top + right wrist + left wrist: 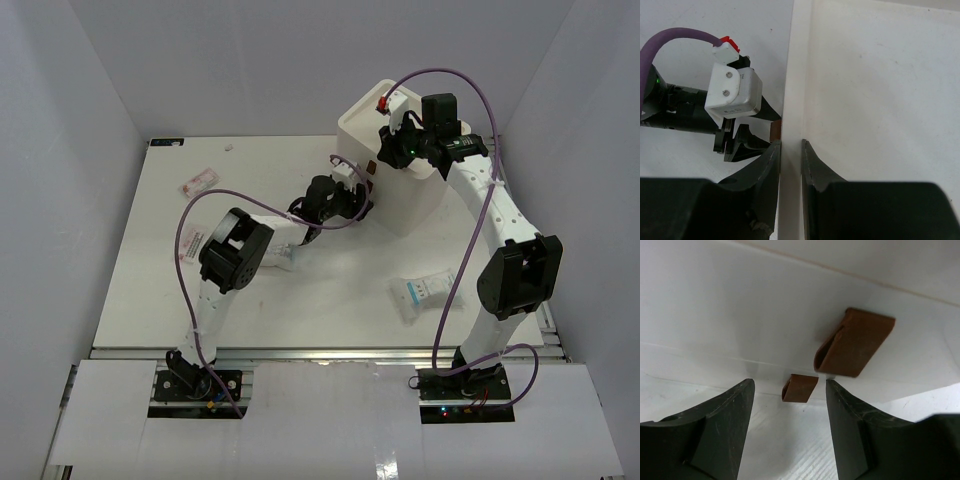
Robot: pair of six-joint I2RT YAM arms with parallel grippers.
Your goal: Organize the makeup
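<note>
We see the left end effector (pixel 789 386) spread either side of a brown knob (pixel 799 388) on the white drawer box (pixel 410 205), whose rim the right end effector (pixel 790 146) pinches. White packets (pixel 425 293) and pinkish sachets (pixel 198 181) lie on the table (pixel 300 300), one sachet half hidden by cable.

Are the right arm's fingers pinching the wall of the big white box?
Yes, the right arm's fingers sit one on each side of the white box wall, closed against it.
</note>
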